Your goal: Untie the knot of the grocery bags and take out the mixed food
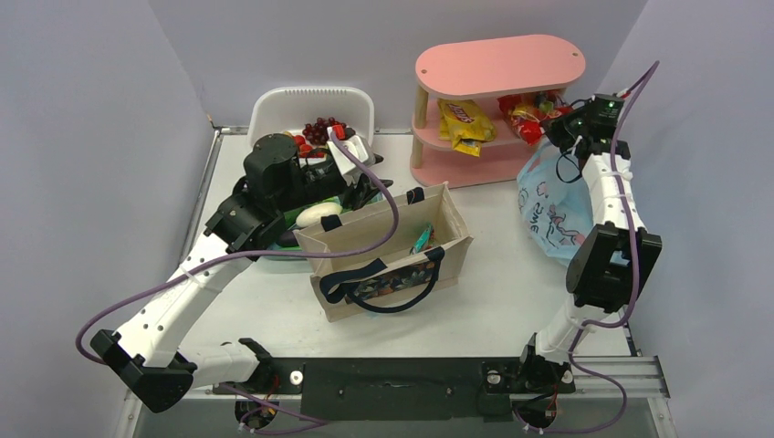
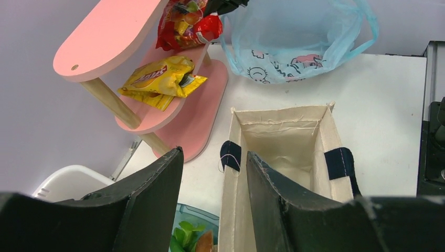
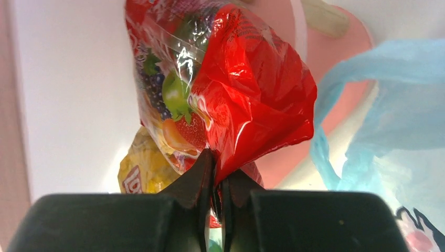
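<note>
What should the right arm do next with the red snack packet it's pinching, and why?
Probably nudge it further onto the pink shelf, since the right tool is shut on the edge of the red snack packet, already at the middle tier beside the yellow packet.

Arm poses: both reach toward the far side.
We note the left arm (image 1: 183, 301) bent, its left gripper (image 2: 214, 157) half-spread and holding nothing; the right arm (image 1: 611, 201) stretches far right, its right gripper (image 3: 216, 170) pinched on a red packet (image 3: 257, 89).
</note>
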Tool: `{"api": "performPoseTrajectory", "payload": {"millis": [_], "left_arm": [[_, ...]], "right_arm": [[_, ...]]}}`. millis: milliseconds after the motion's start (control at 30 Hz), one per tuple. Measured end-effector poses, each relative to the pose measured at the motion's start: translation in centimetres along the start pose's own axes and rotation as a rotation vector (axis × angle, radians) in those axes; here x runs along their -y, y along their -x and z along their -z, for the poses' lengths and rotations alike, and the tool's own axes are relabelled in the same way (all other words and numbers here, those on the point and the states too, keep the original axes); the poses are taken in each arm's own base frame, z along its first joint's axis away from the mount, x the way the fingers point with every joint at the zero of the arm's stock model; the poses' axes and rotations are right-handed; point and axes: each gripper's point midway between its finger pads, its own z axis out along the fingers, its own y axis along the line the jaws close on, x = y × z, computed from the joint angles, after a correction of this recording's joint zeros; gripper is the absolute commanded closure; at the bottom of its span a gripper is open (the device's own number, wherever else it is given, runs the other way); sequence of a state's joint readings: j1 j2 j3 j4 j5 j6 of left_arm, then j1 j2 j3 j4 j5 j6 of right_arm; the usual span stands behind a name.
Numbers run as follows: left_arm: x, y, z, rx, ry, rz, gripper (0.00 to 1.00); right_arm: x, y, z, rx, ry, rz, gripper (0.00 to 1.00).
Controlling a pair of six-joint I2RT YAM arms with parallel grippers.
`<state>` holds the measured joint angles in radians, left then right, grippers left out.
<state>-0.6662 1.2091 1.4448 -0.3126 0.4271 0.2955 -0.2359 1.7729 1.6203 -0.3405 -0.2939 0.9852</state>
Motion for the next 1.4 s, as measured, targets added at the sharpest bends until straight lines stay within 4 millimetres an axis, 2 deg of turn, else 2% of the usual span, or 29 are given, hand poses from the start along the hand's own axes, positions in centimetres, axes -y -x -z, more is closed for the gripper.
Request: {"api": "performPoseTrajectory", "payload": {"millis": [200,233,333,400,533,633,733,867,967,1067,1167,1300,1400], "left_arm": [[0.2,-0.5,-0.1,-0.009,-0.006,0.001,0.55],[0.2,-0.5,-0.1,-0.009,-0.006,0.0,0.55],[0.2,-0.6,0.0,-0.013,-0.008,0.002,0.55],[0.3,-0.7,0.0,-0.016,-0.009,0.002,0.55],[0.4,-1.1,0.0,-0.021,-0.016,-0.012,0.55],[1.0,-1.9,0.2,-0.033,-0.041,-0.027,0.55],[1.7,-3.0,0.4,-0.045,-0.07,-0.046,0.55],[3.1,-5.4,1.1,-0.086,-0.114,-0.065,0.57],[4.2,-7.4,1.6,-0.128,-0.146,-0.067,0.59],[5.8,-9.7,1.8,-0.181,-0.196,-0.085,0.6],[8.4,-12.7,2.2,-0.249,-0.274,-0.124,0.61],[12.3,-15.9,3.1,-0.329,-0.395,-0.179,0.62],[14.5,-17.3,3.8,-0.365,-0.464,-0.209,0.64]], "right_arm": [[-1.6,0.6,-1.8,0.003,0.036,0.014,0.99],[-1.7,0.6,-2.2,0.0,0.04,0.015,0.94],[-2.0,0.3,-3.5,-0.002,0.058,0.018,0.64],[-1.9,0.2,-3.9,-0.006,0.059,0.018,0.5],[-1.5,0.0,-3.7,-0.016,0.06,0.027,0.33],[-0.8,0.0,-2.8,-0.026,0.051,0.042,0.26],[-0.8,0.2,-1.1,-0.031,0.06,0.077,0.23],[-2.4,0.5,2.4,-0.029,0.124,0.166,0.22],[-4.1,-0.4,5.8,-0.046,0.207,0.259,0.21],[-5.5,-2.6,8.9,-0.088,0.285,0.35,0.2],[-7.0,-6.2,11.3,-0.155,0.349,0.493,0.2],[-8.1,-13.3,14.1,-0.277,0.416,0.771,0.19],[-7.4,-19.2,16.6,-0.36,0.466,1.028,0.17]]}}
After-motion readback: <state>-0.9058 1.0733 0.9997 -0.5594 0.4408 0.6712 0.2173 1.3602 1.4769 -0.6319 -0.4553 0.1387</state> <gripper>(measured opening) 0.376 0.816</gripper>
